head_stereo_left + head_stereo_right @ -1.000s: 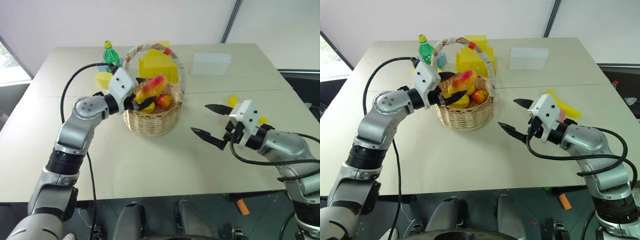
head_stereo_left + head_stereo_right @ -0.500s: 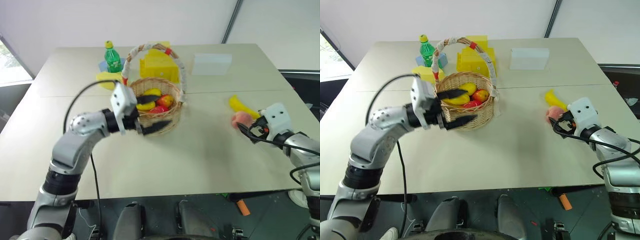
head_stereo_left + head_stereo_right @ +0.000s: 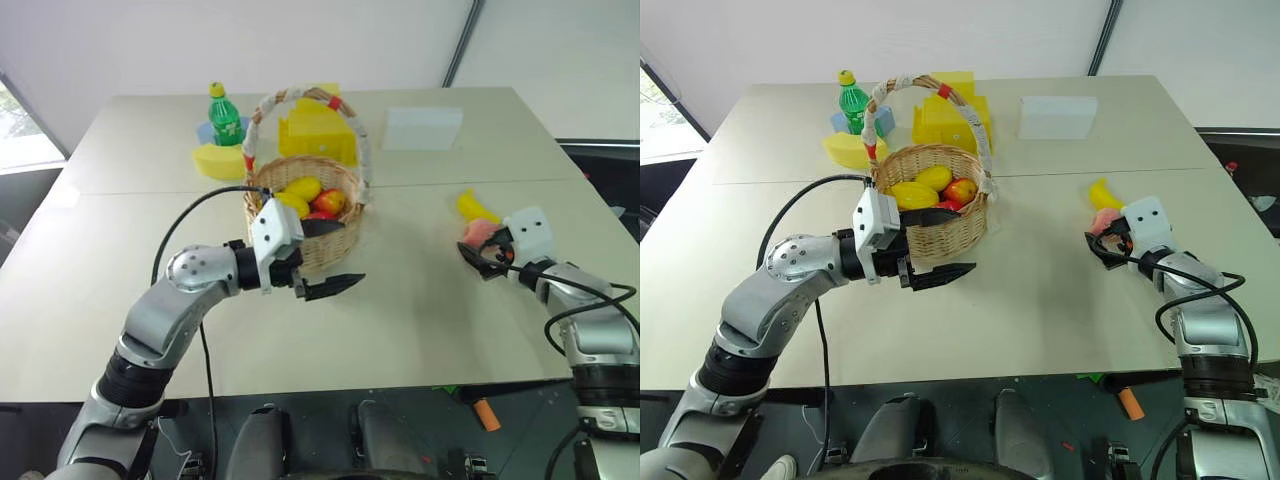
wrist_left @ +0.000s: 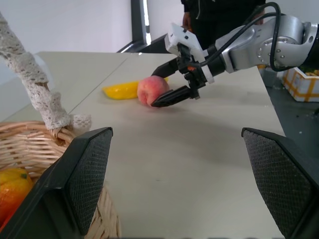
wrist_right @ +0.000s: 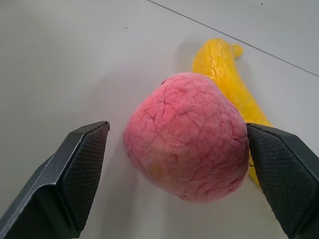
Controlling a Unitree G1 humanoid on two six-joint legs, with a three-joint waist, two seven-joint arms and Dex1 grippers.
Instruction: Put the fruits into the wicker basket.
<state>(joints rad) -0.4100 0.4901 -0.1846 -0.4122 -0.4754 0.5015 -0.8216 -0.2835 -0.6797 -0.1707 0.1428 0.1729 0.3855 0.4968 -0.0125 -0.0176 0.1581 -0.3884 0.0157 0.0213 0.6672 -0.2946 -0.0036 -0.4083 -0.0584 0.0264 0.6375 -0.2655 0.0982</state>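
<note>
Woven tan wicker makes up the round basket (image 3: pixel 937 205), which stands on the pale table (image 3: pixel 1060 330) with its tall arched handle wrapped in white lace-like cloth and banded in red. Several of the fruits already lie inside it: yellow lemon-like ones (image 3: pixel 922 186) and a red apple (image 3: pixel 961 190) show above the rim, so that part of the task looks done. Two pieces are left outside, well apart from the basket on the robot's right: a pink peach (image 5: pixel 187 135), rounded and finely crackled over its matte skin, and a yellow banana (image 5: pixel 227 69), long, curved and lightly ridged, lying just behind the peach and apparently touching it. The right gripper (image 5: pixel 179 164) sits low at the peach with its black, cross-hatched fingers spread wide, one on each side of the fruit and neither pressing it yet; judged from this, closing on the peach is the step in hand, with the banana to follow. The left gripper (image 3: pixel 325 255) hovers just in front of the basket wall, its jaws likewise spread and holding nothing. Behind the basket stand things that are no part of the job: a green bottle (image 3: pixel 850 100) with a yellow cap, a boxy yellow block (image 3: pixel 950 115), a pale yellow wedge (image 3: pixel 848 150) and a white box (image 3: pixel 1058 117). The toy fruits look like light, slightly soft plastic, likely easy to pinch.
</note>
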